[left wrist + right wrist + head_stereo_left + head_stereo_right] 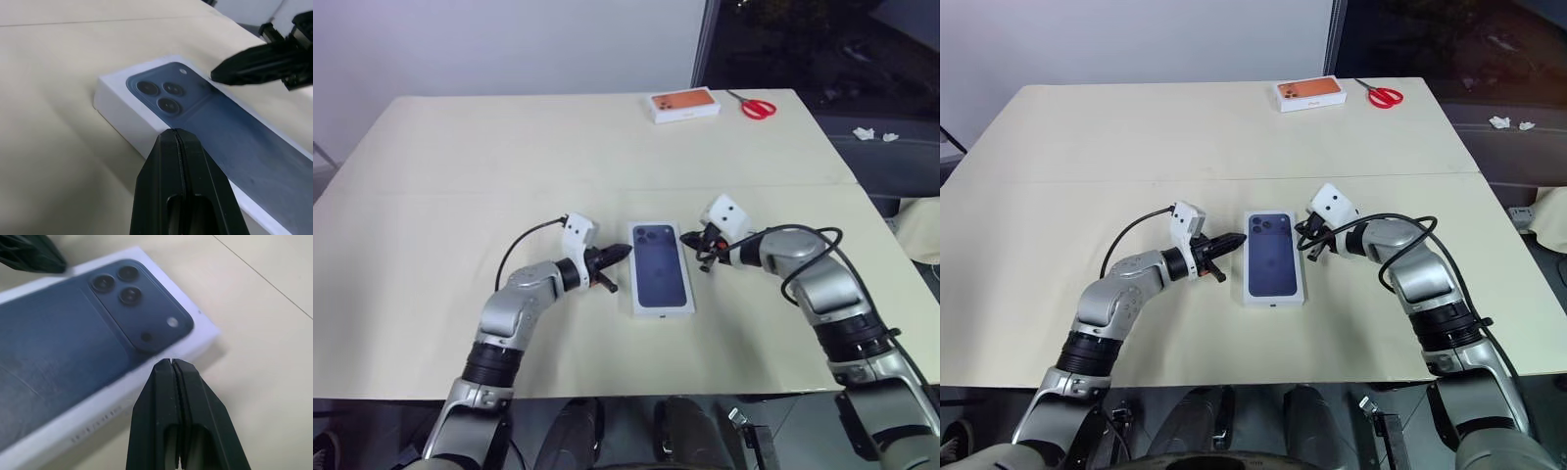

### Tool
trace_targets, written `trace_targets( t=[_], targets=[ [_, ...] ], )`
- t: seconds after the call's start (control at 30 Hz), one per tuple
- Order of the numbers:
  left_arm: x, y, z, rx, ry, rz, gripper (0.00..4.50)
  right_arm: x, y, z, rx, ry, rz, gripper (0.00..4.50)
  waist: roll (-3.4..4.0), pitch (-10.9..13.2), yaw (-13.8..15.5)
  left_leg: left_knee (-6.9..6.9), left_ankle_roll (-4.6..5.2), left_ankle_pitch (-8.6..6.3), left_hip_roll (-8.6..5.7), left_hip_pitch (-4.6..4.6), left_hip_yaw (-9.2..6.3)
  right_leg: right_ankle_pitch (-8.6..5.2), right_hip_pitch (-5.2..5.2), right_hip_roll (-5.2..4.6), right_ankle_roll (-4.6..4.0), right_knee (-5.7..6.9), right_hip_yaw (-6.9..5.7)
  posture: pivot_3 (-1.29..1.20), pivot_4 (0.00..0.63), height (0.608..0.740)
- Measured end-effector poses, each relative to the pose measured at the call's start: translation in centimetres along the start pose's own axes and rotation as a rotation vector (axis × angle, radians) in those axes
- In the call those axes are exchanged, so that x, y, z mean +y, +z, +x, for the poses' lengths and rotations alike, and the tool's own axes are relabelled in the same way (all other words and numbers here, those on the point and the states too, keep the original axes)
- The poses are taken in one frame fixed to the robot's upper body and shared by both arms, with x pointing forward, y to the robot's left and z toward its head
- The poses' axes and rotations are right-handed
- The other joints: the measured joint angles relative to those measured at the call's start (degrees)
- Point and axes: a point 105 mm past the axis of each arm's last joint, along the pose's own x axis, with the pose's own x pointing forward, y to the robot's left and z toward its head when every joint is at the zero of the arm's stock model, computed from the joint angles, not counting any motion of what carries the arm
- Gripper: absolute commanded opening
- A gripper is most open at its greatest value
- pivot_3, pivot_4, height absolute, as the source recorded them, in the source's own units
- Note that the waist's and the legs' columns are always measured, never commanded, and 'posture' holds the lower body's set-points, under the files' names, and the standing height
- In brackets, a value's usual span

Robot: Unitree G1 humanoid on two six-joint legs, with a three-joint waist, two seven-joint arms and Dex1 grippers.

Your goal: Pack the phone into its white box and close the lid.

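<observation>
Lid (662, 267) sits on the box – stiff, light card; both grippers (620, 255) (691, 238) closed, empty – press its long edges.

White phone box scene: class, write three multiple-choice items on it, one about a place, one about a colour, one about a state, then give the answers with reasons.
1. Where do the red scissors lie?
A. at the table's far edge, beside the orange-topped box
B. on the lid
C. at the near edge

2. What colour is the phone picture on the lid?
A. orange
B. dark blue
C. green

3. How do the fingers of the left gripper and right gripper stand?
A. both wide open
B. one open, one shut
C. both shut, holding nothing

Answers: 1 A, they lie far back near that box. 2 B, the wrist views show a navy print. 3 C, each pair is pressed together at the lid's sides.
</observation>
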Motion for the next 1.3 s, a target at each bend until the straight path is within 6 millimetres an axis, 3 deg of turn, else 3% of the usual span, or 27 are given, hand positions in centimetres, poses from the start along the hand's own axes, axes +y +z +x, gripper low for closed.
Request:
trace_targets(
  t=[0.07,0.13,0.23,0.3,0.4,0.5,0.63,0.83,0.93,1.03,1.13,1.17,1.3],
  targets=[
    [-0.4,0.1,-0.6,-0.013,-0.027,-0.037,0.0,1.2,0.9,-0.5,-0.041,0.076,0.034,0.05,0.01,0.0,-0.1,-0.03,0.0,0.0,0.02,-0.02,-0.01,0.0,-0.03,0.0,0.0,0.0,0.0,0.0,0.15,0.74],
    [-1.0,1.7,-0.9,-0.108,-0.055,-0.129,0.0,3.5,1.9,-1.3,-0.08,0.198,0.069,0.05,-0.03,0.0,0.0,0.0,0.01,0.0,0.05,-0.06,-0.05,0.0,-0.04,0.0,0.0,-0.01,-0.03,0.0,0.15,0.74],
    [-2.4,3.5,-2.0,-0.154,-0.127,-0.115,0.0,6.3,2.2,-2.3,-0.086,0.342,0.113,0.05,-0.03,0.0,0.0,0.0,0.01,-0.01,0.05,-0.02,-0.05,0.0,0.02,0.0,0.0,-0.02,-0.03,0.0,0.15,0.74],
    [-3.1,2.9,-2.6,-0.121,-0.161,-0.101,0.0,7.0,1.0,-3.1,-0.04,0.38,0.134,0.05,-0.01,0.0,0.0,-0.01,0.01,-0.01,0.02,0.0,-0.03,0.0,0.04,-0.02,0.0,-0.04,-0.02,0.0,0.15,0.74],
    [-3.8,0.0,-2.9,0.011,-0.192,-0.091,0.0,8.1,-2.0,-3.7,0.091,0.417,0.124,0.05,-0.01,0.0,0.1,0.01,0.03,-0.02,0.02,0.0,-0.03,-0.01,0.06,-0.02,-0.01,-0.06,-0.04,0.0,0.15,0.74],
    [-4.0,-2.3,-2.4,0.147,-0.196,-0.009,0.0,8.1,-2.1,-3.2,0.112,0.406,0.035,0.05,-0.06,0.0,0.0,-0.11,0.04,-0.03,0.05,0.44,-0.04,-0.02,0.54,0.02,-0.01,-0.18,-0.05,0.0,0.15,0.74],
    [-3.7,-2.5,-1.9,0.17,-0.184,0.076,0.0,7.9,-2.4,-2.9,0.122,0.396,-0.013,0.05,-0.22,-0.4,0.0,-0.35,0.14,-0.13,0.21,1.37,-0.11,-0.06,1.66,0.07,-0.06,-0.82,-0.17,0.0,0.15,0.74],
    [-2.4,-1.8,-2.3,0.124,-0.142,-0.011,0.0,6.8,-1.6,-2.0,0.061,0.345,0.146,0.05,-0.21,-0.4,-0.1,-0.25,0.15,-0.13,0.26,0.95,-0.12,-0.03,1.21,0.06,-0.02,-0.73,-0.16,0.0,0.15,0.74],
    [-0.8,-0.2,-3.1,0.064,-0.093,-0.046,1.29,4.9,0.3,-1.8,-0.024,0.28,0.222,0.93,-0.2,-0.3,0.0,-0.04,0.12,-0.1,0.21,0.09,-0.11,0.01,0.29,0.06,0.0,-0.38,-0.15,0.0,0.15,0.74],
    [1.3,2.3,-4.6,0.004,-0.033,-0.015,2.85,2.7,3.1,-2.3,-0.132,0.204,0.19,2.46,-0.22,-0.3,0.1,-0.06,0.06,-0.07,0.16,-0.11,-0.1,0.01,0.01,0.05,-0.01,-0.29,-0.13,0.0,0.15,0.74],
    [3.4,3.7,-6.9,-0.014,0.026,0.022,4.45,1.8,3.4,-2.5,-0.16,0.175,0.181,4.02,-0.19,-0.3,0.0,-0.09,0.07,-0.07,0.14,-0.1,-0.07,0.01,0.01,0.04,-0.02,-0.31,-0.11,0.0,0.15,0.74],
    [3.9,3.9,-7.6,-0.008,0.038,0.028,4.5,1.7,3.2,-2.5,-0.16,0.172,0.181,4.47,-0.18,-0.3,0.0,-0.08,0.07,-0.07,0.13,-0.1,-0.06,0.0,0.01,0.02,-0.02,-0.31,-0.11,0.0,0.15,0.74],
    [5.0,4.1,-10.2,0.026,0.056,0.072,4.5,1.4,3.0,-3.0,-0.167,0.181,0.139,4.47,-0.17,-0.3,0.0,-0.1,0.07,-0.07,0.1,-0.1,-0.06,0.0,0.01,-0.03,-0.02,-0.3,-0.1,0.0,0.15,0.74]
  ],
)
